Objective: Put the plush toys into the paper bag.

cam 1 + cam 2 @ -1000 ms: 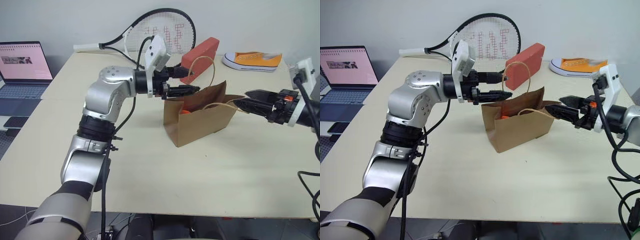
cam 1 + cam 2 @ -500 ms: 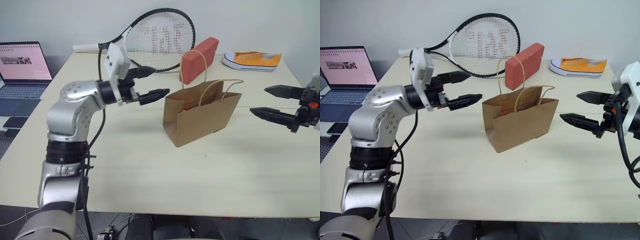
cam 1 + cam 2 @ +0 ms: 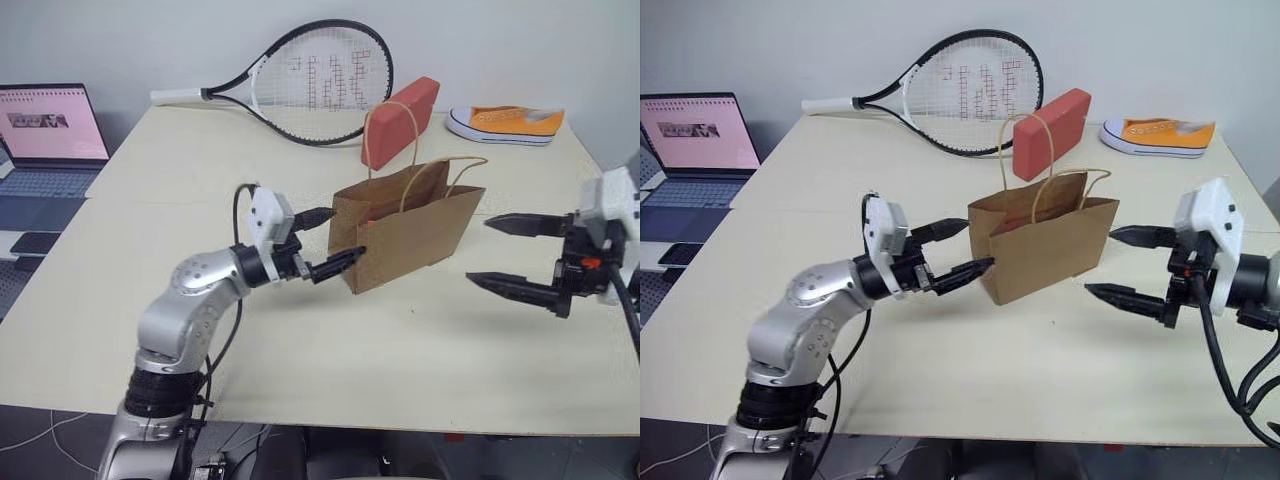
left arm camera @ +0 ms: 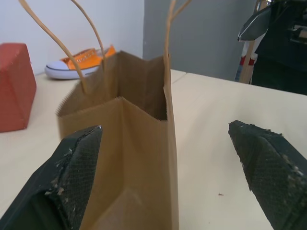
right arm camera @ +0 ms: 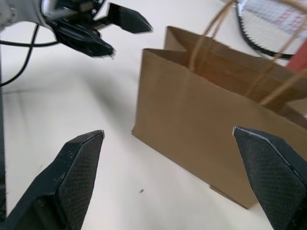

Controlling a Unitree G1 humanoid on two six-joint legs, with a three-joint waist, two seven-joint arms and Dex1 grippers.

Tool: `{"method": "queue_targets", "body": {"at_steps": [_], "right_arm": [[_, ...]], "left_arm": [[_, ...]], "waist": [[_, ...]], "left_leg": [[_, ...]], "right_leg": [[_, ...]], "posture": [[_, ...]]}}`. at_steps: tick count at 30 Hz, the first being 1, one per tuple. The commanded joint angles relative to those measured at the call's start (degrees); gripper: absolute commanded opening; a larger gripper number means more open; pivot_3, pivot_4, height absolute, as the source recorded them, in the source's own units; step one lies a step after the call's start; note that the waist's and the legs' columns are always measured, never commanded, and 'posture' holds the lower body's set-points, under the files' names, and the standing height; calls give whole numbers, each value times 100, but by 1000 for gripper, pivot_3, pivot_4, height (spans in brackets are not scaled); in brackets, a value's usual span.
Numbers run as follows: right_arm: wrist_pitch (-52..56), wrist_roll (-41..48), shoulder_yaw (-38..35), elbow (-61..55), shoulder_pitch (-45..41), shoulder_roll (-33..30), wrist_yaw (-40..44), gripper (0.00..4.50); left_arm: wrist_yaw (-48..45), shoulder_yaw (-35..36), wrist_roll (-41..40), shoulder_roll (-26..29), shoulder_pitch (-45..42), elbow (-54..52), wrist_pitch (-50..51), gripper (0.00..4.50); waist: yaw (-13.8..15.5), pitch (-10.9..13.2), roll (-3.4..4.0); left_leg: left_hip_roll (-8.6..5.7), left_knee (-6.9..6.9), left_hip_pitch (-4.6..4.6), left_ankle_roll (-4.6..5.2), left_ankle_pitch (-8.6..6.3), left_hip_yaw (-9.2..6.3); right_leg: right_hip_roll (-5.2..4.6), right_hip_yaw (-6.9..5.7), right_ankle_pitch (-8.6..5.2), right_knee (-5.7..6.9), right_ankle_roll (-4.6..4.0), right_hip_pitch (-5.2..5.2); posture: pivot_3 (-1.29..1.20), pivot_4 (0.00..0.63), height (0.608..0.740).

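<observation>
The brown paper bag (image 3: 405, 232) stands upright mid-table with its two loop handles raised. The plush toys are mostly hidden; I can see only a bit of orange in the bag from here. My left gripper (image 3: 333, 240) is open and level at the bag's left end, its fingertips close to the paper. In the left wrist view that narrow end of the bag (image 4: 139, 158) sits just ahead of the spread fingers (image 4: 72, 172). My right gripper (image 3: 1100, 262) is open too, a short way off the bag's right end. The right wrist view shows the bag (image 5: 201, 124) and the left gripper (image 5: 105, 28) beyond it.
A red block (image 3: 400, 120) lies just behind the bag, with a tennis racket (image 3: 300, 80) at the back. An orange sneaker (image 3: 505, 122) rests at the back right. A laptop (image 3: 45, 135) stands on a separate desk to the left.
Both arms drew back from the bag's mouth, the left one swinging out and down to its left end. The bag's handles now stand free.
</observation>
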Motion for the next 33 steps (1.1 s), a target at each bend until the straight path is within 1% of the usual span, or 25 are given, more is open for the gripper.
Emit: {"method": "queue_targets", "body": {"at_steps": [1,10,18,25,33], "right_arm": [[-80,101,98,-215,-182,-4,-85,4500],[-141,135,508,-379,-469,40,-243,4500],[-144,237,679,-466,-741,128,-384,4500],[-114,373,625,-550,-830,302,-617,4500],[-106,470,606,-650,-739,317,-769,4500]], "left_arm": [[346,-27,399,-184,-168,197,-561,4485],[411,-37,425,-439,-278,615,-847,4485],[221,132,249,-469,-564,1307,-861,4485],[27,94,250,-467,-712,1576,-962,4485],[-58,-113,481,-569,-839,1857,-1206,4485]], "waist": [[0,0,0],[2,0,0],[-8,0,0],[-3,0,0],[-1,0,0]], "left_leg": [[0,0,0,0,0,0],[-1,0,-3,0,0,-3],[-1,1,-2,0,0,-3],[-1,1,-4,0,0,-6],[-1,1,-4,0,0,-6]], "right_leg": [[0,1,0,0,0,0],[0,-2,8,-1,13,0],[0,-3,7,0,11,0],[0,-5,10,-1,17,-1],[0,-5,10,-1,17,0]], "posture": [[0,150,740],[0,150,740],[0,150,740],[0,150,740],[0,150,740]]}}
